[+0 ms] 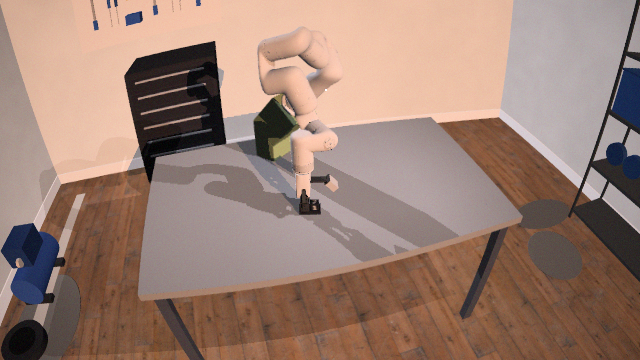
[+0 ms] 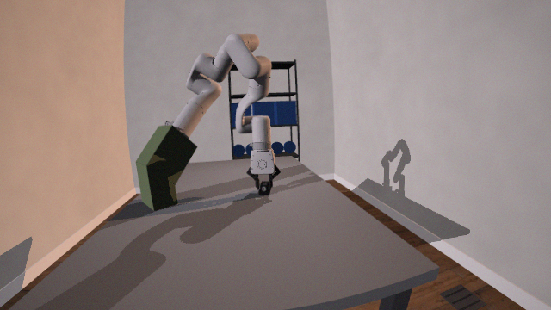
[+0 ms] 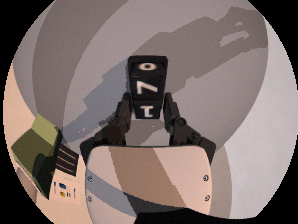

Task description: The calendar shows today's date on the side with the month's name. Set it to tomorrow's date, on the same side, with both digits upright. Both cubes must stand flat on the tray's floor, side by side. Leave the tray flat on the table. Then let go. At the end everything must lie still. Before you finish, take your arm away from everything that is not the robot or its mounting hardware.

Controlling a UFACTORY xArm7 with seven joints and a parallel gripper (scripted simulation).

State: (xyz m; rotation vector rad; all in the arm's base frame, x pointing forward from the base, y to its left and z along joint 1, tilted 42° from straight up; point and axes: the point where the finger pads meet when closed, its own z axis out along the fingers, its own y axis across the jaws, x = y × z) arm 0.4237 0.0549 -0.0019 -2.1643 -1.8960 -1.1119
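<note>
The calendar [image 1: 314,207] [image 2: 264,189] is a small dark tray with black digit cubes. It stands near the middle of the grey table [image 1: 400,190]. In the wrist view the black cubes [image 3: 147,86] lie straight below me, and white digits 0, 7 and 1 show on their faces. My gripper [image 1: 304,202] [image 2: 263,186] [image 3: 147,100] points straight down at the calendar. Its fingers stand open on either side of the near cube, close to its sides. The tray's rim is hidden by the fingers and cubes.
The arm's green base block [image 1: 272,132] [image 2: 161,172] stands at the table's back edge. A black drawer cabinet [image 1: 175,105] is behind the table on the left. A dark shelf rack [image 1: 617,150] [image 2: 263,108] with blue items stands to the right.
</note>
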